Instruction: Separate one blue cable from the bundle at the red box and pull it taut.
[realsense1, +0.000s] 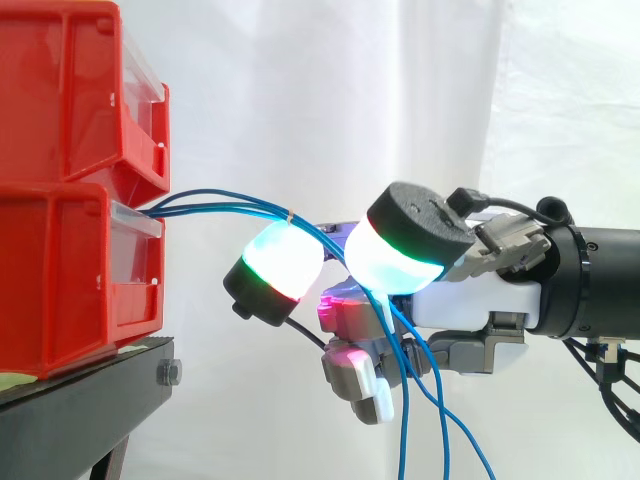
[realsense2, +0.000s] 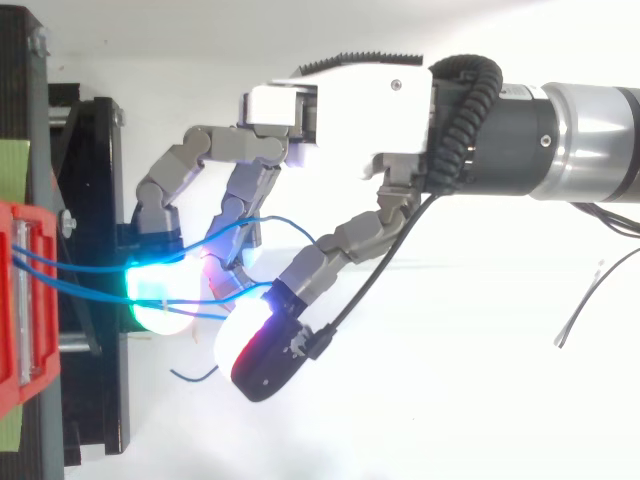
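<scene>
Several thin blue cables (realsense1: 220, 207) come out of the lower red box (realsense1: 60, 280) and run right as a bundle to my hand (realsense1: 480, 300). Past the hand they hang down (realsense1: 405, 400). In the top view the cables (realsense2: 80, 268) leave the red box (realsense2: 12, 300) and pass among the curled fingers. One cable arcs up (realsense2: 285, 222) across the hand (realsense2: 340, 110), and another lies between two glowing fingertips (realsense2: 160, 295). The hand sits just right of the box, with its fingers curled round the cables.
A second red box (realsense1: 70, 90) is stacked on the lower one, both on a black stand (realsense1: 80, 400). A small pale band (realsense1: 290, 215) ties the bundle near the hand. A loose blue cable end (realsense2: 195, 375) curls below the fingers. White curtain behind.
</scene>
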